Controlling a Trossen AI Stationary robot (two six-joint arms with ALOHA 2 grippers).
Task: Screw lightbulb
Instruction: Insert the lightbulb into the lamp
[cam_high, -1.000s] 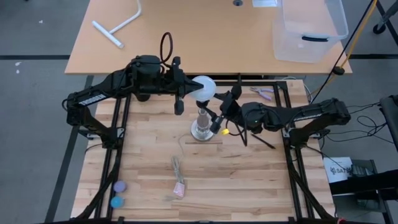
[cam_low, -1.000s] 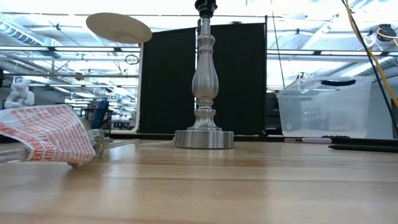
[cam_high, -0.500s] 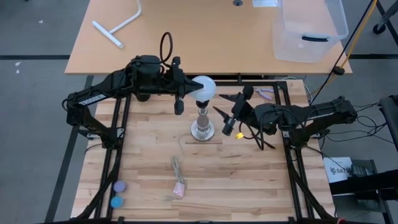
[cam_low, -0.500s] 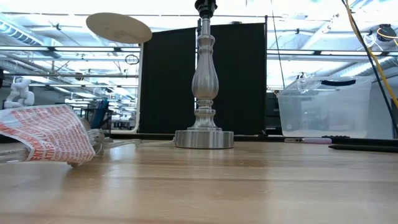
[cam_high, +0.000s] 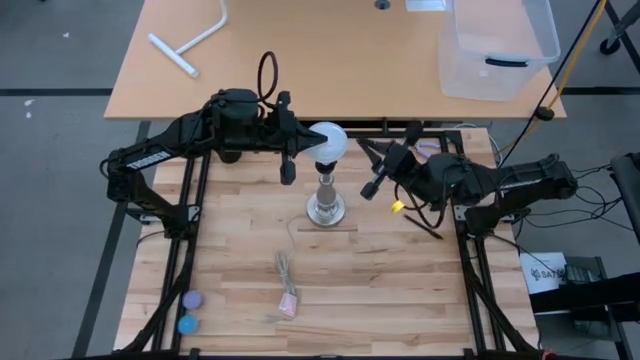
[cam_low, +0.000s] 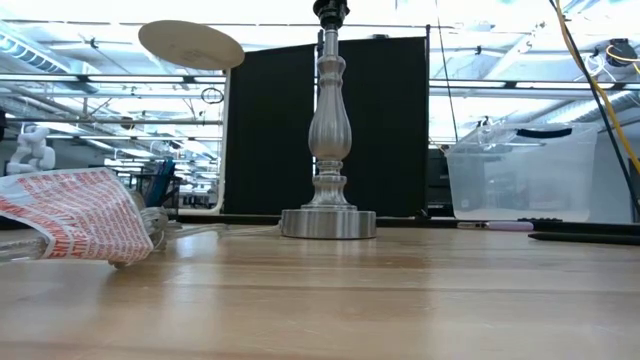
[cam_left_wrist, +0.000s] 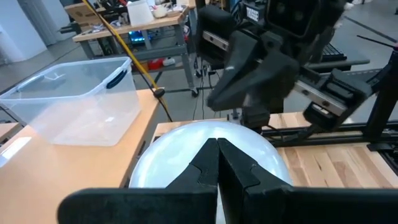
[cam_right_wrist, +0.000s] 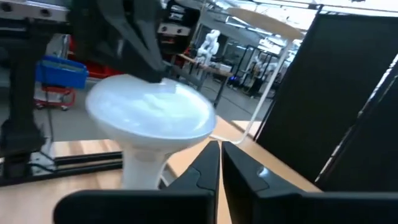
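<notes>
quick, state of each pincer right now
Left pincer: closed, empty, its tips by the lightbulb.
Right pincer: closed, empty, just off the bulb's other side.

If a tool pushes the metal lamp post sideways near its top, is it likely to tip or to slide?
The lamp post is tall and slim on a small round base, so a high push would probably tip it. The lightbulb sits on top and looks fragile. The smooth wooden table might let the base slide instead.

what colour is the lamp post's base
Silvery brushed metal, on the lamp post's base; clearest in the low view.
</notes>
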